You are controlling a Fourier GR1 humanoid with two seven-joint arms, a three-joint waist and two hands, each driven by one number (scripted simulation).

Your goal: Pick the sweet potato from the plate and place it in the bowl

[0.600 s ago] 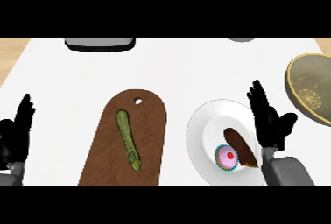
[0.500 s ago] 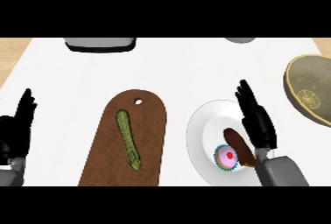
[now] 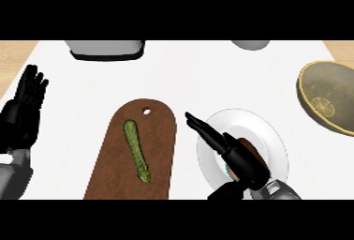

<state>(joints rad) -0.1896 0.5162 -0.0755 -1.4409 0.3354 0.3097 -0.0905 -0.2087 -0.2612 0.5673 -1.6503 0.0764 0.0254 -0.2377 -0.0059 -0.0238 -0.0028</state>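
A white plate (image 3: 266, 131) lies right of centre. On it a dark brown sweet potato (image 3: 249, 144) shows only partly, behind my right hand (image 3: 235, 154). That hand lies low over the plate's left half, fingers straight and pointing up-left toward the board, open. A small pink and teal item on the plate is almost wholly hidden under the hand. An olive-gold bowl (image 3: 330, 98) sits at the right edge, cut off by the view. My left hand (image 3: 21, 117) rests open at the left edge, fingers up.
A brown cutting board (image 3: 159, 140) with a green asparagus spear (image 3: 136, 150) lies left of the plate. A grey appliance (image 3: 105, 49) and a grey round object (image 3: 250, 44) stand at the back edge.
My right hand has swung left and down, from upright at the plate's right side to lying across its left half, covering most of the sweet potato. My left hand moved up and forward at the left edge.
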